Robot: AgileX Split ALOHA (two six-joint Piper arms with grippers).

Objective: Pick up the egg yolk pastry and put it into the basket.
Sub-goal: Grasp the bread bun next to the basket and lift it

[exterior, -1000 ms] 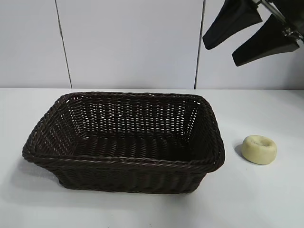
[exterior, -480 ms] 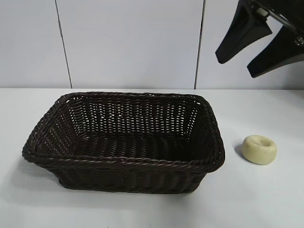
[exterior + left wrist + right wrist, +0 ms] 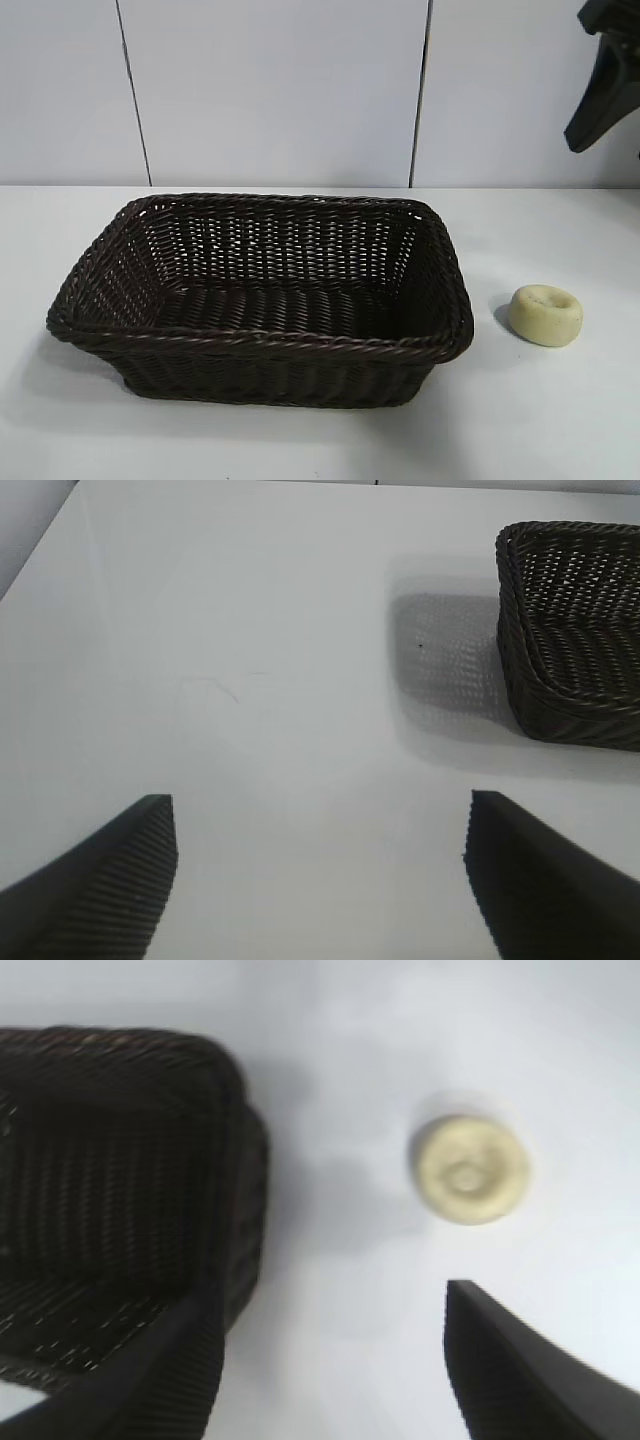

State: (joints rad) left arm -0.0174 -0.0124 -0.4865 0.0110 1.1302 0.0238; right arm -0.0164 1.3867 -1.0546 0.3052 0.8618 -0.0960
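tabletop [image 3: 560, 420], white and bare-looking around the task's things, carries everything. basket [image 3: 260, 345], the dark woven one with a braided rim and sloped sides, sits toward the left of the exterior view with nothing inside it. right claw [image 3: 330, 1360] hangs high at the upper right edge of that view, above and beyond the pastry, fingers spread apart and holding nothing; from its wrist view the pastry lies ahead of the gap between the fingers, with the basket's corner off to one side. left claw [image 3: 320, 870] is parked away from the work, fingers wide apart over bare tabletop, empty, the basket's end wall visible farther off. egg yolk pastry [image 3: 546, 314] rests on the tabletop just beside the basket's right end, apart from it, dimple up.

judging by its look, the pastry is light and probably crumbly, with a matte skin that should not slip much. the sensible hold is across its rounded side wall, fingers straddling the puck low down, closing gently so the crust does not crack.
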